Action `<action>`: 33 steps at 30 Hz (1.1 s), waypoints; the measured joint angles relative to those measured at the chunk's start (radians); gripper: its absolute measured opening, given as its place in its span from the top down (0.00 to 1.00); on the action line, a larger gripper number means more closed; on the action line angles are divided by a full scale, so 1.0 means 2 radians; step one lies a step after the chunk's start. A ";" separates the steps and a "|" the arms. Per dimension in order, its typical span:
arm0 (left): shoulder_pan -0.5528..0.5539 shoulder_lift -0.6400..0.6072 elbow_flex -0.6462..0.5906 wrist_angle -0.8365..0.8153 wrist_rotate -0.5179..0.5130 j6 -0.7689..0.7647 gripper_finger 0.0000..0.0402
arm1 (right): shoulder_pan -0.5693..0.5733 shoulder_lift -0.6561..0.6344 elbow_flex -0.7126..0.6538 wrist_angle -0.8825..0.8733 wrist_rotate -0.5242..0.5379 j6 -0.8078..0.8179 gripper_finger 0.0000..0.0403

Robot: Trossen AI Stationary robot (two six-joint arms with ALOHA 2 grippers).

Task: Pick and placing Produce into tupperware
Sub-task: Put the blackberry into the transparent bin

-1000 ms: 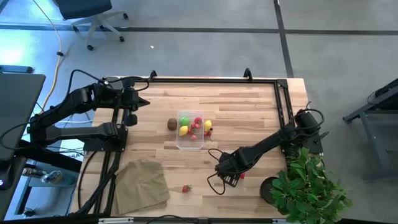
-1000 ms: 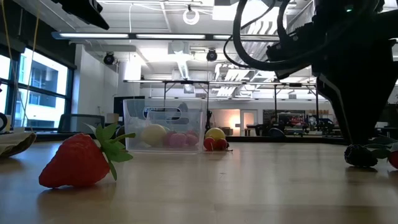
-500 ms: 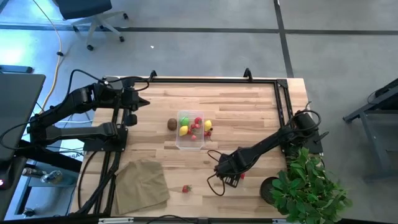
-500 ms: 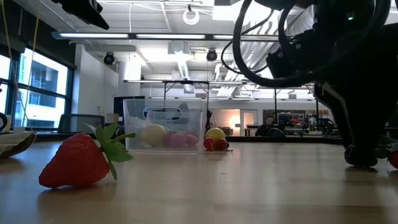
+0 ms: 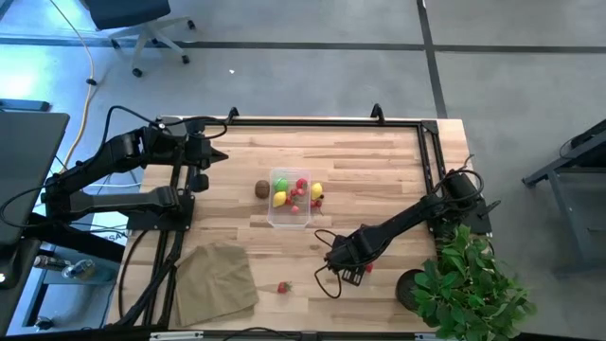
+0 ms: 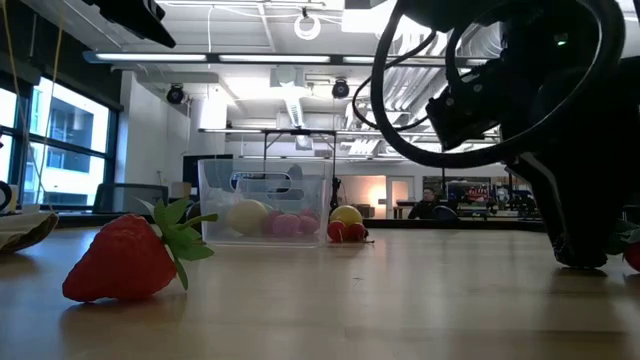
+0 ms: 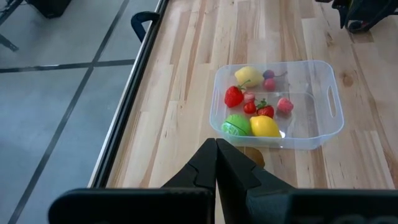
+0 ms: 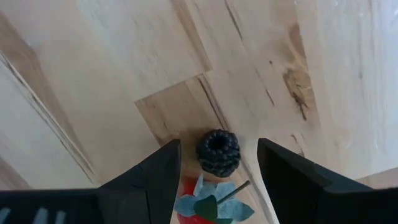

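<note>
While the left gripper (image 7: 216, 163) waits shut, the right gripper (image 8: 216, 163) straddles a dark knobbly toy blackberry (image 8: 218, 152), jaws open, unclosed; next it must close and lift.

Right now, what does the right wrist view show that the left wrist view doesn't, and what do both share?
Only the right wrist view: a dark blackberry between the open right tool fingers, with a red berry with green leaves beside it. Only the left wrist view: the clear tupperware holding fruits, including a lemon and green ball, plus the shut left tool. Both: the wooden table.
</note>
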 joint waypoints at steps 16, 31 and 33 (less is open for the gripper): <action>0.000 0.000 0.000 0.000 0.000 0.000 1.00 | 0.000 0.002 0.000 0.005 0.001 -0.011 0.49; 0.000 0.000 0.000 0.000 0.000 0.000 1.00 | -0.001 0.002 0.000 -0.004 -0.003 -0.021 0.63; 0.000 0.000 0.000 0.000 0.000 0.000 1.00 | -0.001 0.002 0.000 -0.008 -0.003 -0.021 0.64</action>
